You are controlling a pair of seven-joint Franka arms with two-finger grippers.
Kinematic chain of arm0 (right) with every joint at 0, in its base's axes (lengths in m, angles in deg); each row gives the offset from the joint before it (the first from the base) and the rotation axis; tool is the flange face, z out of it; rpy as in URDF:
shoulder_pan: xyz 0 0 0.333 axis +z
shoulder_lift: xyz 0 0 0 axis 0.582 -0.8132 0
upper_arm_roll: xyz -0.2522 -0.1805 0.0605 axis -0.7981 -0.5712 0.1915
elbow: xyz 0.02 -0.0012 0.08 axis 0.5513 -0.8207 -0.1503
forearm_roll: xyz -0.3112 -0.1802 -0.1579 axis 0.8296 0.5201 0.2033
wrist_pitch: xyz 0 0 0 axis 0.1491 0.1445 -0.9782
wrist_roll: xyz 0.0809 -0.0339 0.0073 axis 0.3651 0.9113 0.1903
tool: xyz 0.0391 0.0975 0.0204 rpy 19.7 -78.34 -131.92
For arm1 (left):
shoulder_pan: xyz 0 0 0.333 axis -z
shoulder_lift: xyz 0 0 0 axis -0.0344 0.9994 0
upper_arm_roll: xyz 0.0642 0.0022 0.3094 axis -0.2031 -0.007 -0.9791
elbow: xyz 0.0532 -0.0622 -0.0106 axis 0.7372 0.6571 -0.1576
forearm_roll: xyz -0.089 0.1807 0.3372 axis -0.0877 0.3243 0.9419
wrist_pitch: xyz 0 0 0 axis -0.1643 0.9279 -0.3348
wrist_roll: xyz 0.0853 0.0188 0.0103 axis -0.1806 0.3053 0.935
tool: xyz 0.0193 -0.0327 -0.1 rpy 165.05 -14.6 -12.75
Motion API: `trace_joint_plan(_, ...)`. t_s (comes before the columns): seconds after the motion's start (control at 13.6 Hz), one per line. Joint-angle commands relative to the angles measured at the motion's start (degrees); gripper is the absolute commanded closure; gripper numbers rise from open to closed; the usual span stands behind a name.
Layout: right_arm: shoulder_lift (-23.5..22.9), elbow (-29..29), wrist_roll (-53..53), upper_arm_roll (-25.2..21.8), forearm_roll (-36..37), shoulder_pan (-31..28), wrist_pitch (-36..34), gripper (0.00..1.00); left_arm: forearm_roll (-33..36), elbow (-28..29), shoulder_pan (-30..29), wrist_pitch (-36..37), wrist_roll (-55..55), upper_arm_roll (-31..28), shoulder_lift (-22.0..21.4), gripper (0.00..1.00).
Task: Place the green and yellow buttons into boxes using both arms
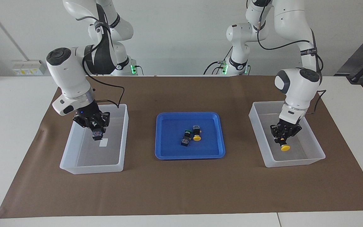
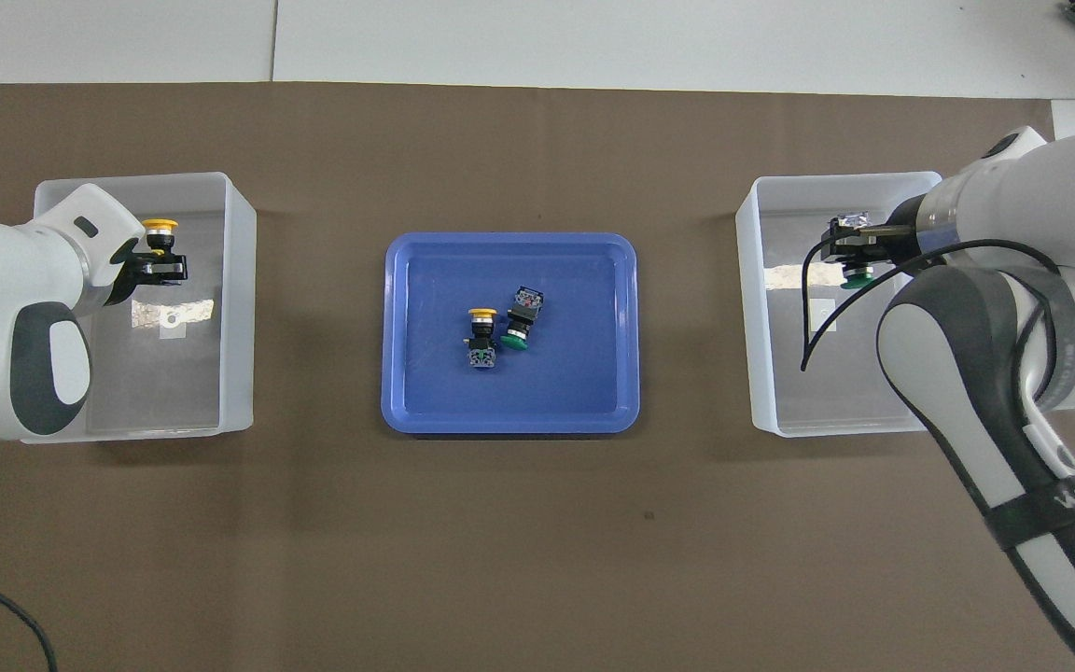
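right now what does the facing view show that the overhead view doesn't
Only the facing view shows both arm bases, the wall, and how low each gripper hangs.

Only the overhead view shows the round green cap of the button held by the right gripper.

Both show the left gripper shut on a yellow-capped button in a translucent white plastic box, the second translucent box, and the shallow blue tray holding one yellow-capped and one green-capped button.

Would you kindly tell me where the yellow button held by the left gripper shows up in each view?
Facing view: the held yellow button hangs inside the box at the picture's right.
Overhead view: it is in that box at the picture's left.
Shared landmark: the blue tray, mid-table.
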Motion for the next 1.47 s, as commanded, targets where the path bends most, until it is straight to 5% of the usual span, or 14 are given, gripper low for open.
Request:
trace_joint_plan(0.0,-2.98,-2.92,-4.84,0.88,-0.07,-2.25,7.71,1.00,0.44,-2.00,-0.74,-3.69,-0.65,0.68,4.43,1.00)
trace_joint_plan(0.07,-4.65,-3.01,-6.08,0.88,-0.07,-3.04,10.26,1.00,0.53,-2.87,-0.82,-4.22,-0.73,0.77,5.40,1.00)
trace_joint_plan(0.15,-5.71,-3.36,-6.96,0.88,-0.07,-3.22,11.67,1.00,0.53,-3.93,-0.73,-4.23,-0.65,0.86,6.55,0.83)
trace_joint_plan(0.22,-6.07,-4.23,-7.05,0.97,-0.07,-3.48,12.99,0.86,0.62,-4.63,-0.65,-4.58,-0.73,0.77,7.51,0.34)
trace_joint_plan(0.29,-6.25,-5.20,-6.97,0.97,-0.07,-3.40,14.66,0.57,0.70,-4.90,-0.91,-5.36,-1.69,0.77,7.61,0.00)
trace_joint_plan(0.44,-6.25,-6.00,-6.79,0.88,-0.07,-3.31,15.29,0.06,0.53,-6.13,-0.73,-4.76,-3.20,0.68,7.52,0.00)
trace_joint_plan(0.51,-6.25,-6.00,-6.62,0.88,-0.16,-3.40,15.29,0.00,0.53,-6.57,-0.99,-3.97,-3.20,0.68,6.83,0.00)
trace_joint_plan(0.88,-3.62,-2.23,1.46,0.88,0.11,-1.02,9.51,0.00,0.53,-9.12,-0.21,8.76,-2.67,0.77,-3.01,0.00)
trace_joint_plan(1.1,-1.16,2.16,6.28,1.23,0.19,-0.76,0.04,0.00,0.53,-10.96,4.52,14.66,-0.31,0.95,-4.43,0.00)
trace_joint_plan(1.4,3.76,4.62,13.07,1.15,5.02,2.84,-9.29,0.00,0.53,-7.73,13.57,13.70,6.20,1.12,-5.74,0.00)
